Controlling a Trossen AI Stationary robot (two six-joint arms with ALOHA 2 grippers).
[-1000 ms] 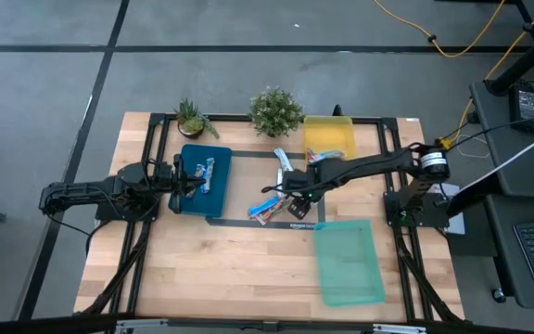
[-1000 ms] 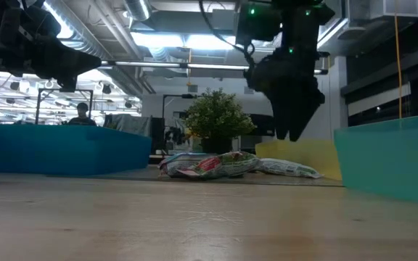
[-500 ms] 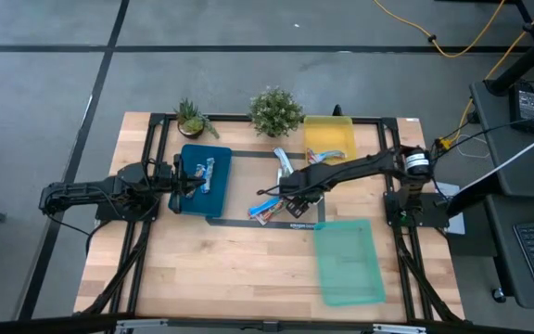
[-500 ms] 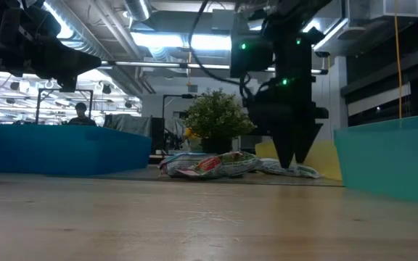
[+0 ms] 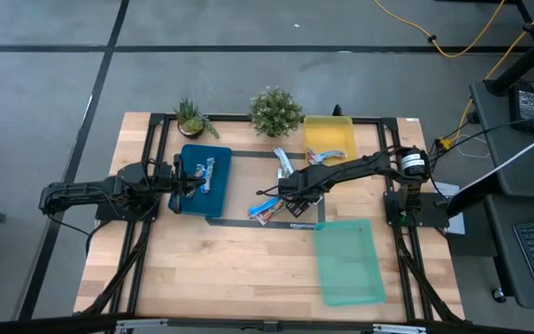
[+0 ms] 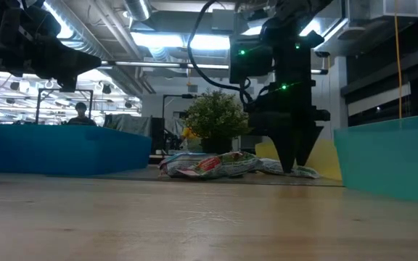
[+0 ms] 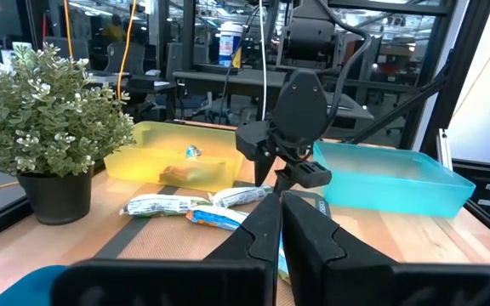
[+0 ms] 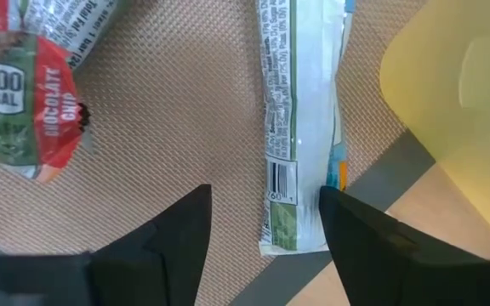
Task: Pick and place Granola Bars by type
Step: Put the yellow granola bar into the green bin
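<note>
Several granola bars lie loose on the dark mat at mid-table [image 5: 269, 209], with one white bar [image 5: 283, 160] nearer the far edge. A few more lie in the blue tray [image 5: 202, 173] and in the yellow tray [image 5: 328, 154]. My right gripper [image 5: 290, 192] is open and low over the mat [image 6: 292, 163]. In the right wrist view its fingers [image 8: 264, 194] stand on either side of the end of a white-and-green bar [image 8: 300, 127], and a red-and-green bar [image 8: 24, 110] lies off to the side. My left gripper [image 7: 279, 229] is shut and hovers over the blue tray [image 5: 185, 182].
A yellow tray [image 5: 341, 130] sits by the far edge. A teal tray [image 5: 349, 269] lies toward the near right, and the blue tray's wall [image 5: 213, 202] is at the left. Two potted plants [image 5: 275, 111] [image 5: 193, 119] stand along the far edge. Bare wood [image 5: 221, 269] covers the near half.
My right gripper has moved toward the table's left and come down from well above the mat, and its fingertips now sit just above the bars. Most of that drop happened early in the second. The left arm and the bars have stayed still.
</note>
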